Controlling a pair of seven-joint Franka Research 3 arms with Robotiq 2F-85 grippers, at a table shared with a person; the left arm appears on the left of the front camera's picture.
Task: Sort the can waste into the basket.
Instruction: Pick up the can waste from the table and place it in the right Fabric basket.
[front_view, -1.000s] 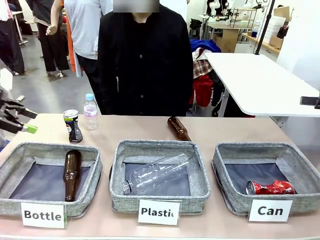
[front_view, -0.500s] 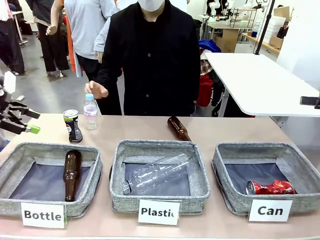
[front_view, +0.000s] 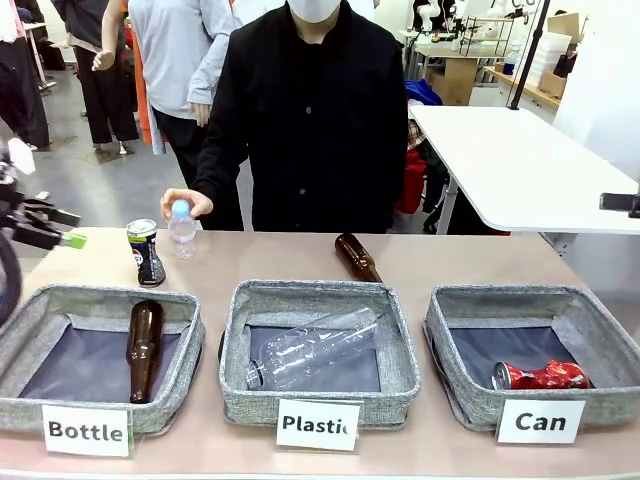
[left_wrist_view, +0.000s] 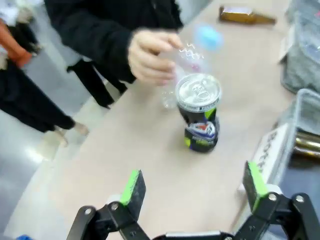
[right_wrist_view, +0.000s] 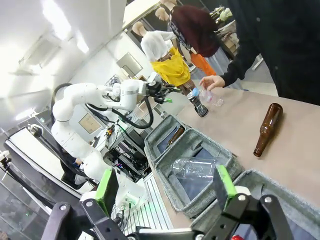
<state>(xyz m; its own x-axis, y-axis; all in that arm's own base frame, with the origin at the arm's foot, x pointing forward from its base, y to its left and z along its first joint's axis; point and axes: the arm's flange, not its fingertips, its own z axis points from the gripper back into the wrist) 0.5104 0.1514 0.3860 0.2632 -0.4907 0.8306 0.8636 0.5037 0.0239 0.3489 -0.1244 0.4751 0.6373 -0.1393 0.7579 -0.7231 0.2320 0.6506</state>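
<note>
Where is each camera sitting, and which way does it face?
Front: fixed between the arms, facing across the table at the person; left gripper at picture left.
Left wrist: on the left arm, facing the black can and the person's hand; open fingers below.
Right wrist: on the right arm, facing across the baskets toward the left arm; right gripper open below.
Shared: all three show the black can.
</note>
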